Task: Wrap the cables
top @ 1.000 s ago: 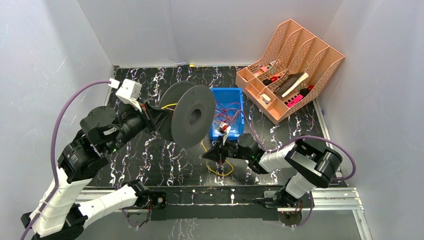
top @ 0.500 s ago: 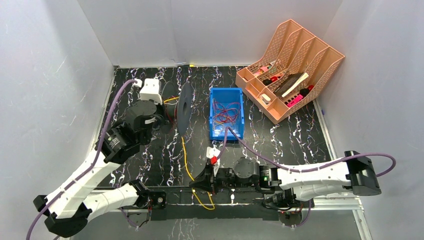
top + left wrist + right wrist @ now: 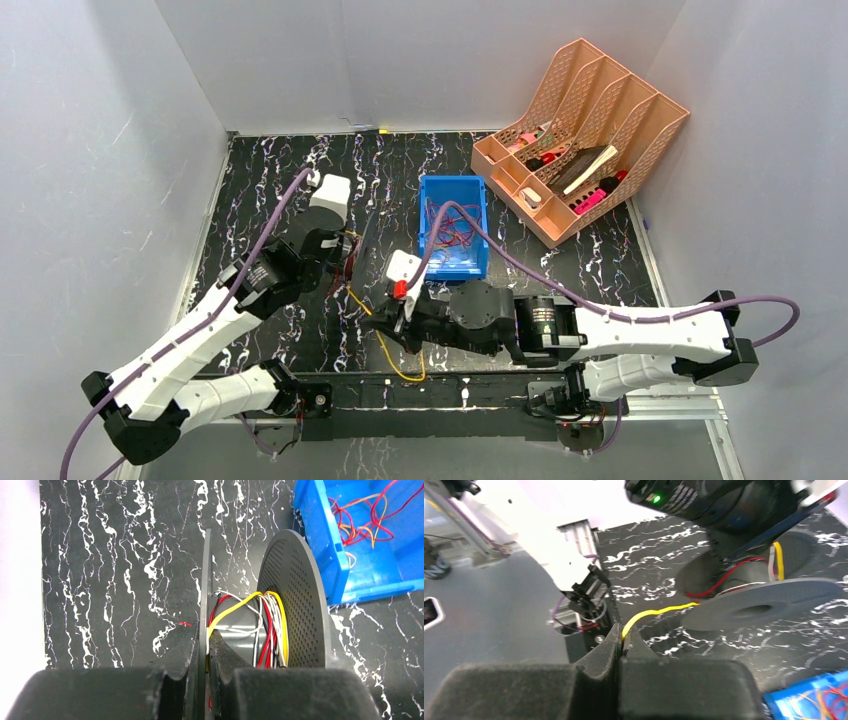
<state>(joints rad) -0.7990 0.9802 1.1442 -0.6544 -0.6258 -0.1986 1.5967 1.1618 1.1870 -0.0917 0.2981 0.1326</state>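
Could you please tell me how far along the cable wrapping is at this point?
Done: several red, white and yellow turns sit on the spool. In hand: the left claw grips the spool's flange, the right claw pinches the yellow cable, slack trailing on the table. Left: winding that slack, plus the loose cables in the blue bin.

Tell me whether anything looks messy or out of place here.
The windings on the spool are loose and crisscrossed, with yellow, red and white strands lying unevenly on the hub. The yellow cable sags in a slack loop at the near edge. In the blue bin, red and yellow wires lie tangled.
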